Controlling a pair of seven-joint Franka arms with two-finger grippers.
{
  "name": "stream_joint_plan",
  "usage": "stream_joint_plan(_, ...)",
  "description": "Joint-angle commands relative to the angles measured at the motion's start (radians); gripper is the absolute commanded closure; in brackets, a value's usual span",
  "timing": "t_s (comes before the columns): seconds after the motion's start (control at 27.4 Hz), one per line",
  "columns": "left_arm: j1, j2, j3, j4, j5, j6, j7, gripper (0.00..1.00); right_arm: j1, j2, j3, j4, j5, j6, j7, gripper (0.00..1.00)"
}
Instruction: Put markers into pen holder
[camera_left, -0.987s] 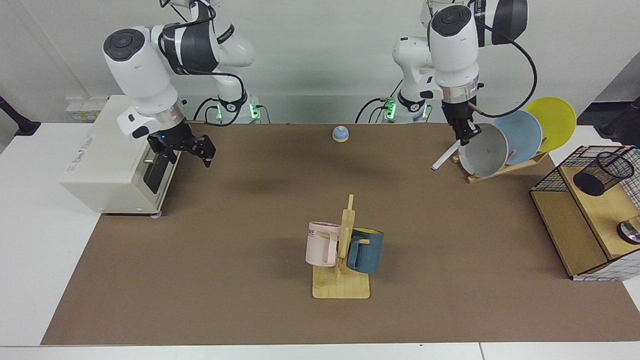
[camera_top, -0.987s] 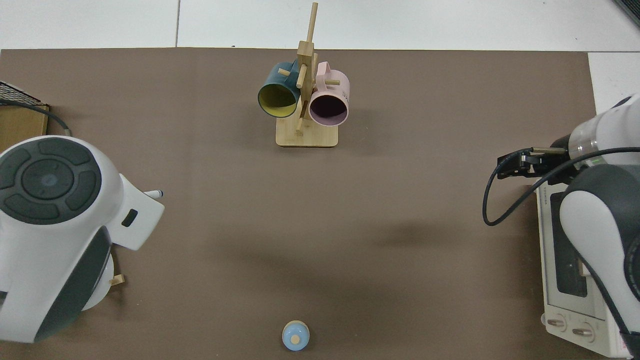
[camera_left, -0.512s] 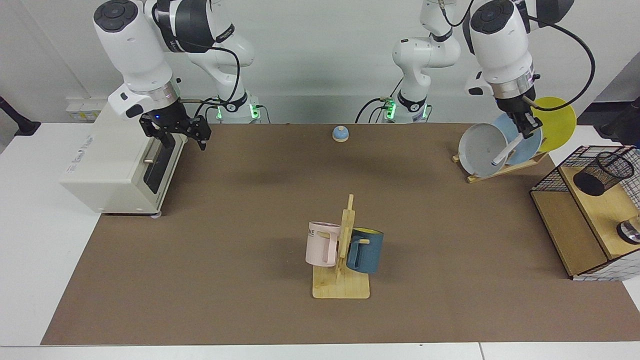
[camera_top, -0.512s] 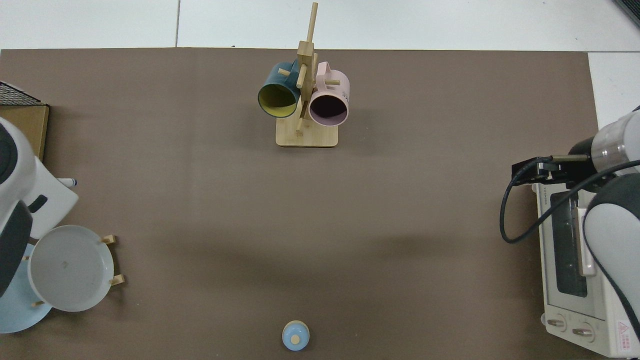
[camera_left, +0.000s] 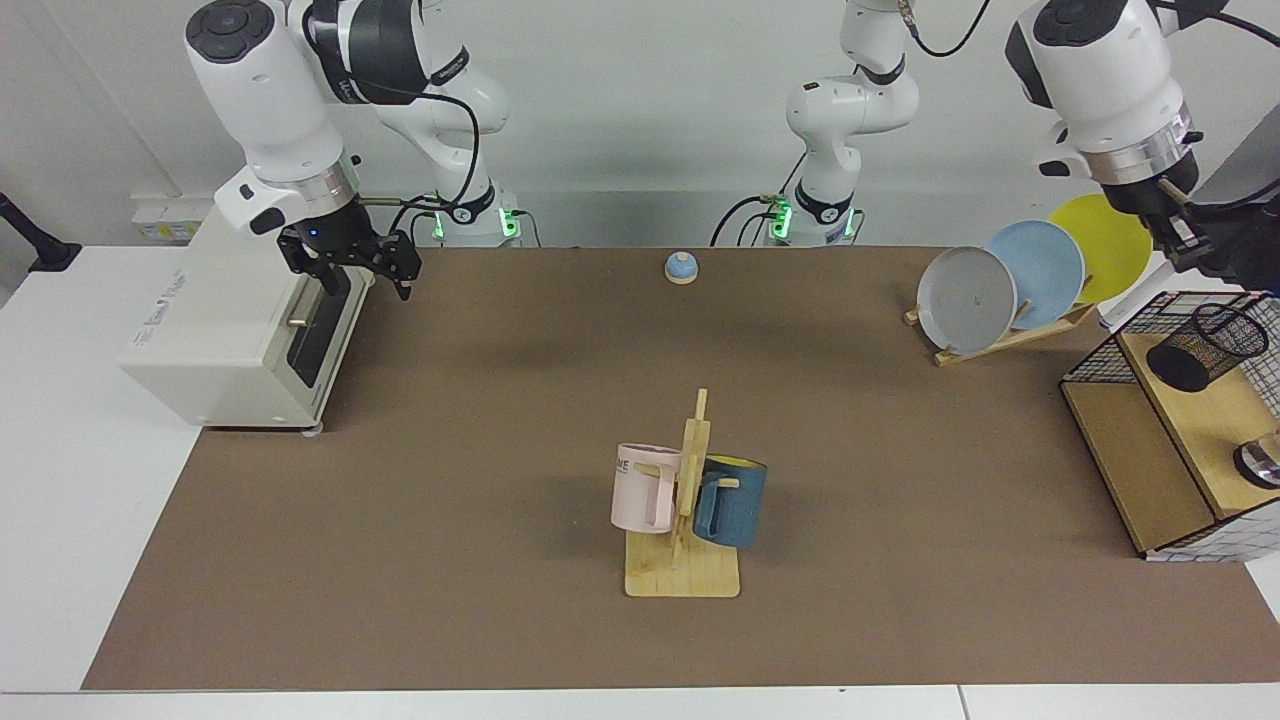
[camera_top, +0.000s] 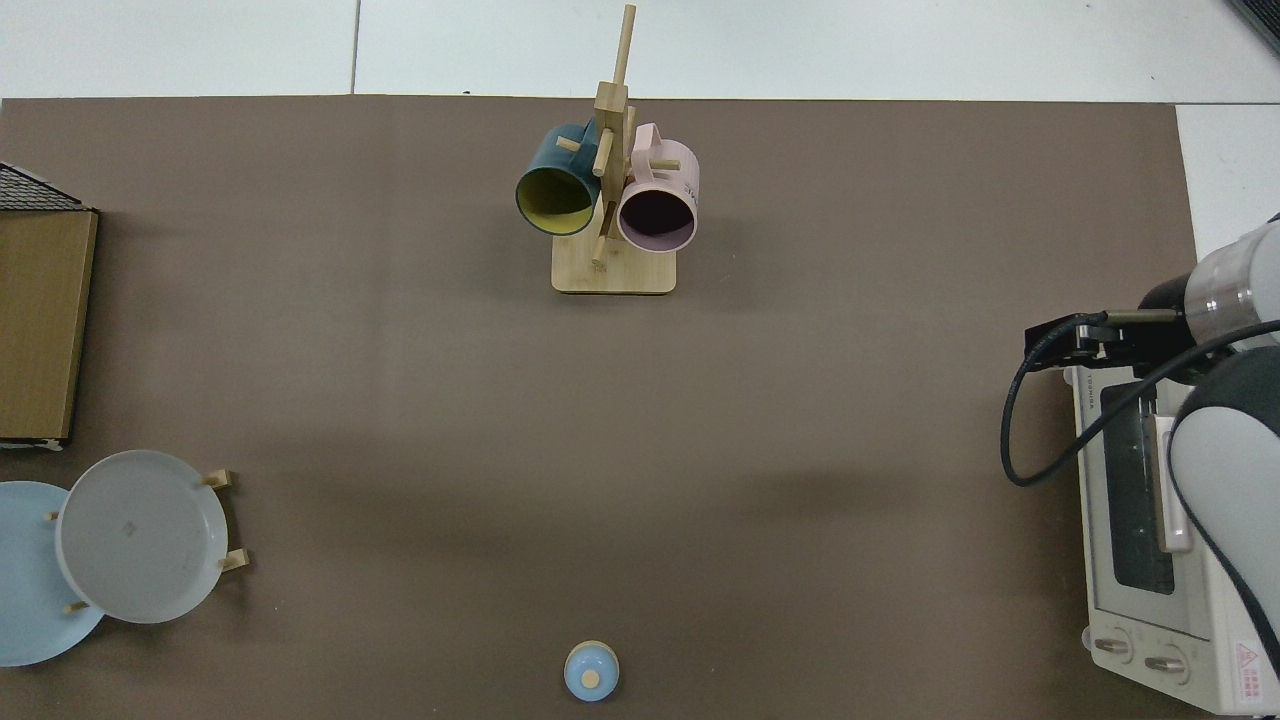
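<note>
1. Right gripper (camera_left: 350, 262) hung at the scene's far left, above the front top edge of the toaster oven (camera_left: 230, 330). Its fingers were spread well apart and held nothing. In the top view the right gripper (camera_top: 1050, 340) poked out past the oven's corner over the brown mat (camera_left: 450, 500). This arm waited.
2. Mid-scene, a small blue bell (camera_left: 681, 267) sat at the far edge of the mat.
3. Nearer, a wooden mug rack (camera_left: 685, 570) carried a pink mug (camera_left: 645, 488) and a dark blue mug (camera_left: 732, 500) on either side of its post.
4. Further right, a grey plate (camera_left: 967, 300), a light blue plate (camera_left: 1040, 270) and a yellow plate (camera_left: 1105, 245) leaned in a wooden rack.
5. Left gripper (camera_left: 1185, 245) hung at the far right, just above and beside the wire shelf box (camera_left: 1160, 450). Against the dark background it was nearly closed and gripped the white marker.
6. I could make out the marker in the facing view only.
7. Beneath that gripper, the pen holder (camera_left: 1205, 348) sat on the box's wooden shelf, looking tilted.
</note>
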Motion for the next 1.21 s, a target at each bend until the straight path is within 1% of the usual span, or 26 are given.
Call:
stream_joint_plan(0.0,0.086,0.026,-0.011,0.026,0.033,0.111,0.116,1.00,-0.022,-0.007,0.014,-0.004,-0.005,0.000,-0.030,0.00)
stream_joint_plan(0.22,0.187,0.040,-0.011,0.026,0.020,0.245,0.234,1.00,-0.022,-0.007,0.014,-0.004,-0.005,0.000,-0.030,0.00)
stream_joint_plan(0.4,0.238,0.054,-0.007,0.036,0.006,0.318,0.336,1.00,-0.022,-0.007,0.014,-0.004,-0.005,0.001,-0.030,0.00)
stream_joint_plan(0.51,0.282,0.069,-0.008,0.040,-0.049,0.355,0.444,1.00,-0.022,-0.007,0.014,-0.004,-0.005,0.000,-0.030,0.00)
stream_joint_plan(0.62,0.311,0.072,-0.008,0.040,-0.086,0.378,0.514,1.00,-0.022,-0.007,0.014,-0.004,-0.005,0.000,-0.030,0.00)
stream_joint_plan(0.84,0.342,0.092,-0.008,0.040,-0.092,0.400,0.543,1.00,-0.022,-0.007,0.014,-0.004,-0.005,0.000,-0.030,0.00)
stream_joint_plan(1.17,0.345,0.109,-0.005,0.034,-0.096,0.431,0.543,1.00,-0.022,-0.007,0.014,-0.004,-0.005,0.001,-0.030,0.00)
